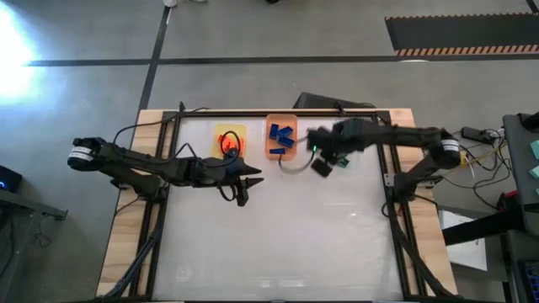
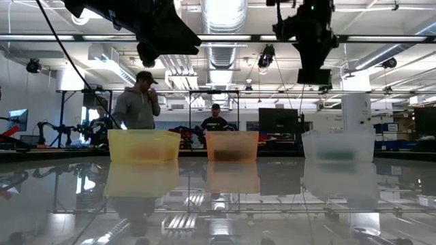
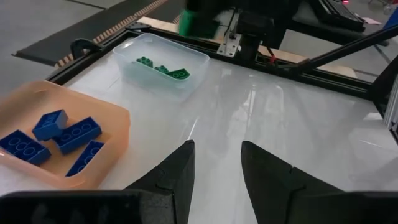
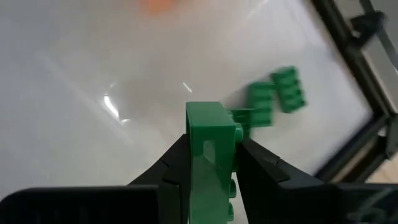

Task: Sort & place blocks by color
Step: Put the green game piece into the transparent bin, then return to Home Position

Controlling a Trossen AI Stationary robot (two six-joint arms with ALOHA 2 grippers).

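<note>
High view: a glossy white desk (image 1: 278, 244) is seen inside a dark metal frame with bare wood at its edges. Three small trays are lined along the far side. The yellow tray (image 1: 229, 140), translucent plastic, holds orange blocks (image 1: 230, 145). The orange tray (image 1: 280, 136), rounded at the corners, holds four blue blocks (image 1: 280, 134); their studded tops and rectangular shape are plain in the left wrist view (image 3: 55, 136). The clear tray (image 3: 161, 65) is seen in the left wrist view with green blocks (image 3: 163, 69) lying on its floor; in the high view it is largely hidden under the right arm.

The right hand (image 1: 322, 165) is held above the desk, just beside the orange tray, over the clear tray's area. Its two dark fingers are closed on a green block (image 4: 212, 157), smooth-sided, with studs visible at one edge in the right wrist view. Two or three loose green blocks (image 4: 277, 98) are seen below it, blurred.

The left hand (image 1: 243, 190) is held over the desk just in front of the yellow tray. Its fingers (image 3: 173, 174) are parted, with nothing between them.

Low view: the three trays are seen side by side, mirrored in the desk's sheen. Two people (image 2: 139, 101) are seen in the room beyond.
</note>
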